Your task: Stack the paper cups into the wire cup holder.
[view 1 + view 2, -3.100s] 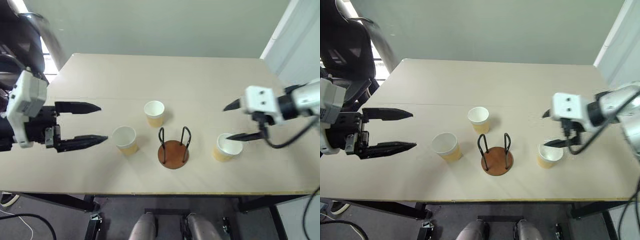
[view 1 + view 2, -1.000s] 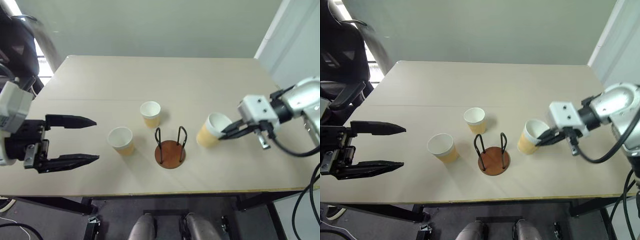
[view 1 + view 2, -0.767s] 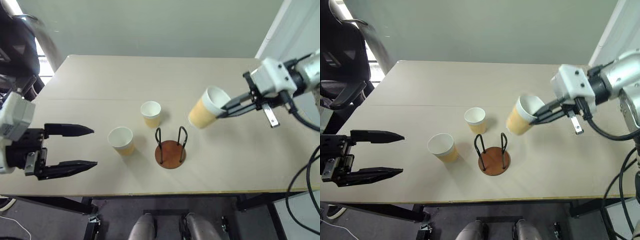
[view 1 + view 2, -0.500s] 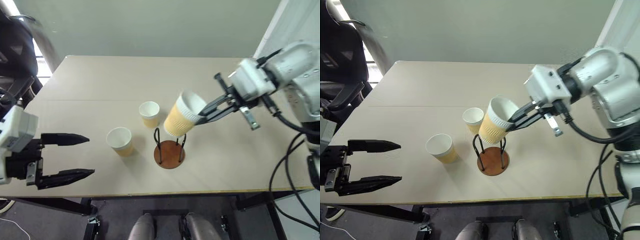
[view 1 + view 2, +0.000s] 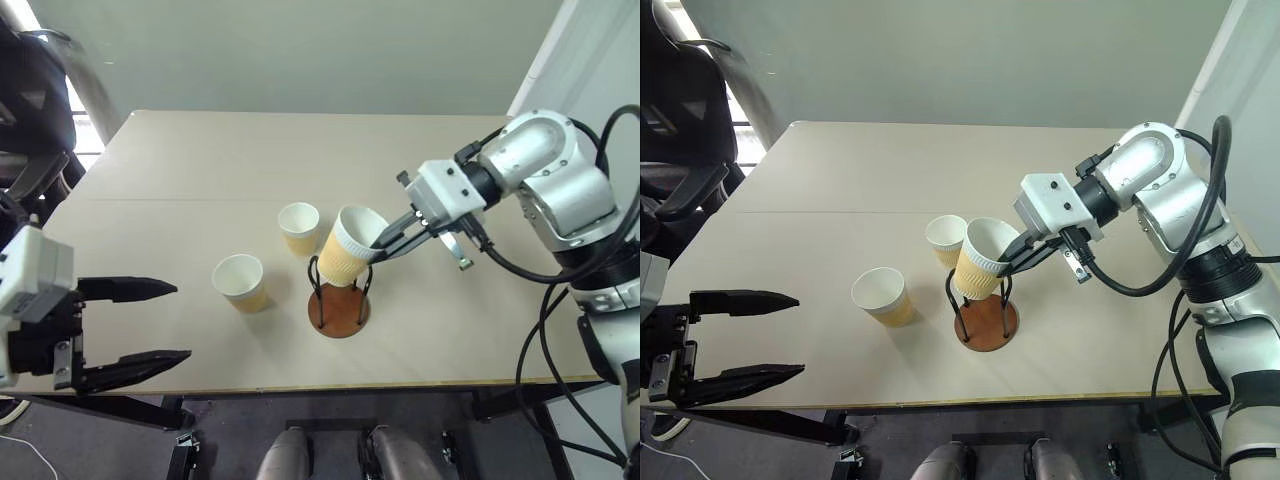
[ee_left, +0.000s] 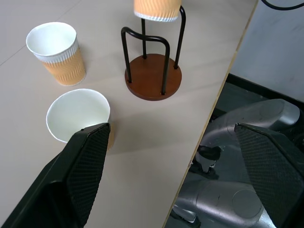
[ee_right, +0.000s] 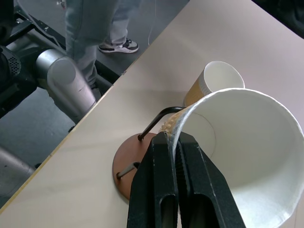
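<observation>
Carrying the tan, white-rimmed paper cup (image 5: pixel 350 259) leftward, my right gripper (image 5: pixel 383 237) pinches its rim; it now hangs tilted over the black-wire, wooden-base cup holder (image 5: pixel 338 304), ready to lower. Left gripper (image 5: pixel 140 323) gapes, empty.

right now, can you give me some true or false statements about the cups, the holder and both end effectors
1. The right end effector pinches a cup by its rim. True.
2. That cup stands on the table. False: it hangs tilted over the holder.
3. Two other cups stand upright on the table. True.
4. The left end effector holds a cup. False: it is open and empty.
5. The holder already has a cup nested inside. False: its wooden base is bare.
</observation>
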Action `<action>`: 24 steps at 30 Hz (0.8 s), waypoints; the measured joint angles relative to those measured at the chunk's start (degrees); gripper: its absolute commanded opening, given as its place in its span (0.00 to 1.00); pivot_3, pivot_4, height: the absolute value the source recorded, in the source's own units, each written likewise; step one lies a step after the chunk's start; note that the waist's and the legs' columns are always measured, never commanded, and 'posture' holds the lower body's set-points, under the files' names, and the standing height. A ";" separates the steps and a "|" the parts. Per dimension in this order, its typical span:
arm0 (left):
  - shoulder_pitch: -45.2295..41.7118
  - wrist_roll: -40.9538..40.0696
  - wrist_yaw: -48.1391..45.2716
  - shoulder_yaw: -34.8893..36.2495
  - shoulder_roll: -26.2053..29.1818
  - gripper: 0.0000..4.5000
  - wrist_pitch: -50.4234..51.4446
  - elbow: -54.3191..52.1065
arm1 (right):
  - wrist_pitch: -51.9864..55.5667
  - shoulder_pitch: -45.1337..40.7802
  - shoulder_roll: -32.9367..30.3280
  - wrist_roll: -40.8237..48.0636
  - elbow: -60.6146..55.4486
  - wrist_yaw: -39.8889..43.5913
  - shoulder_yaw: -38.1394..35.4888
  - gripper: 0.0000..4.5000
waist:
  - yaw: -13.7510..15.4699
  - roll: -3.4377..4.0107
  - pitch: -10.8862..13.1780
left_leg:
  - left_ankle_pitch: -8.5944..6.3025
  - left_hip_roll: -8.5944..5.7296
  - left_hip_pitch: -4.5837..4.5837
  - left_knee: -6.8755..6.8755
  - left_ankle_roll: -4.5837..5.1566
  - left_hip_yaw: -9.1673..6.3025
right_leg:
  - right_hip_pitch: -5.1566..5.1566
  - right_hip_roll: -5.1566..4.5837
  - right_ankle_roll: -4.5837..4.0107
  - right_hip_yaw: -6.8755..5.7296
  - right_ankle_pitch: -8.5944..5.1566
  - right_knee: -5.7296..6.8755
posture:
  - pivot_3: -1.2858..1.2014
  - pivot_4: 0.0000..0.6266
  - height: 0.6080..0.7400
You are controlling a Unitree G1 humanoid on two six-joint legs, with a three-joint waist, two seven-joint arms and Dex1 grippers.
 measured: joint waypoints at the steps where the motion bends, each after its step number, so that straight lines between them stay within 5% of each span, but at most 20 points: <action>1: -0.18 -0.61 0.10 0.31 0.00 1.00 0.33 -0.06 | 0.00 0.05 0.18 -0.05 0.01 0.00 0.10 0.01 | 0.00 0.00 0.00 | 0.00 0.00 0.00 0.00 0.00 0.00 | 0.00 0.00 0.00 0.00 0.00 0.00 | 0.52 0.24 1.00; 24: -1.76 -7.49 2.78 4.60 0.33 1.00 3.32 -0.86 | -2.70 1.36 4.37 -5.18 3.21 0.00 1.79 0.01 | -0.10 0.02 0.01 | -0.04 0.02 -0.01 -0.02 -0.06 0.00 | -0.03 0.01 -0.03 0.00 0.01 -0.02 | 0.52 0.24 1.00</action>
